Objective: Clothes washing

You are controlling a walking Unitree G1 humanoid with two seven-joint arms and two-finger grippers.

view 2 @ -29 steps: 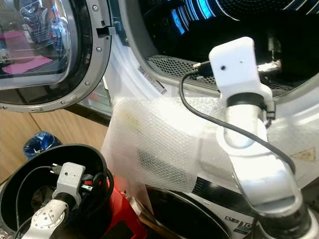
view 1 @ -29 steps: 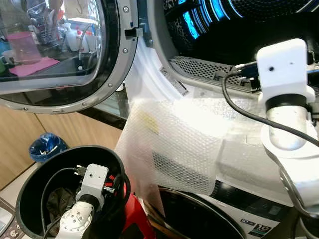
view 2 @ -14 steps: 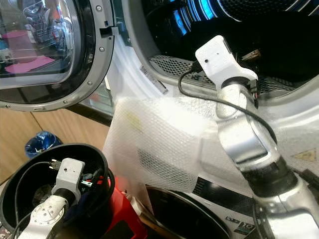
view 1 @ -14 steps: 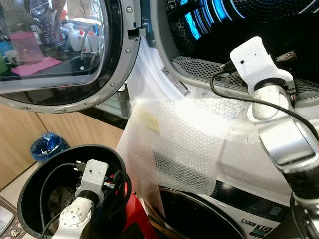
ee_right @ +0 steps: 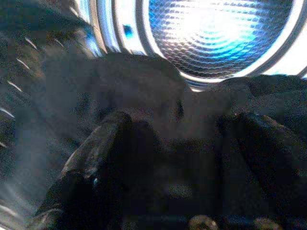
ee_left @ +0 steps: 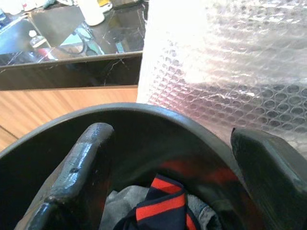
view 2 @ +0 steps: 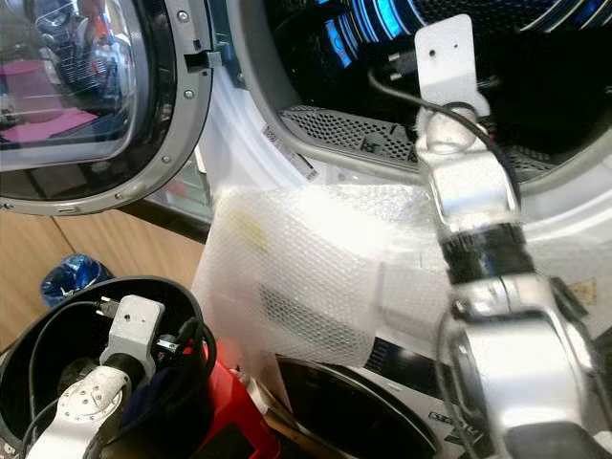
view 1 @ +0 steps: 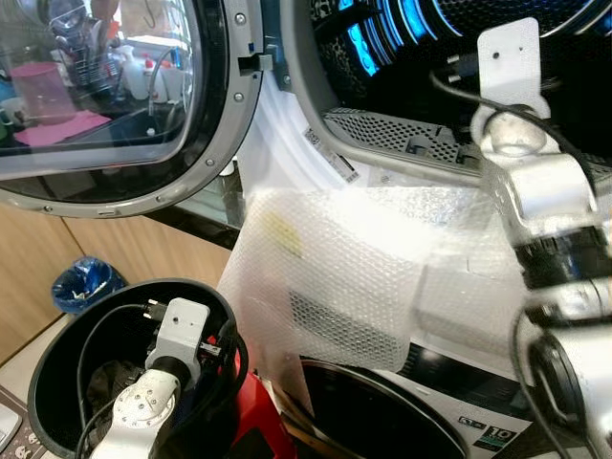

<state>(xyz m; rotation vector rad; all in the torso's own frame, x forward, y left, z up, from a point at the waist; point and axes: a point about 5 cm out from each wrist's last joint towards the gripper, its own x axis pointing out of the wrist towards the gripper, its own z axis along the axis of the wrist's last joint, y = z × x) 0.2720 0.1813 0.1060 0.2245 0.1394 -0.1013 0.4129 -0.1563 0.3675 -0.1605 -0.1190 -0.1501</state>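
Observation:
A black laundry basket (view 1: 57, 354) stands at the lower left. My left gripper (ee_left: 168, 158) is down inside it, open, its fingers (ee_left: 81, 167) either side of a navy garment with red stripes (ee_left: 160, 203) lying on grey cloth. My right arm (view 1: 521, 182) reaches up through the machine's round opening into the blue-lit drum (view 2: 382, 19). In the right wrist view my right gripper (ee_right: 182, 158) is open inside the drum, with dark clothes (ee_right: 139, 81) heaped just beyond its fingers (ee_right: 96, 167). Nothing is clearly between them.
The round glass door (view 1: 115, 96) hangs open to the left. Bubble wrap (view 1: 335, 277) drapes over the machine's front below the opening. A second machine's dark door (view 1: 382, 411) sits underneath. A blue-lined bin (view 1: 86, 282) stands by the wooden cabinet; something red (view 1: 253, 416) is beside the basket.
My right arm has swung from in front of the opening deeper into the drum. The left arm has stayed in the basket.

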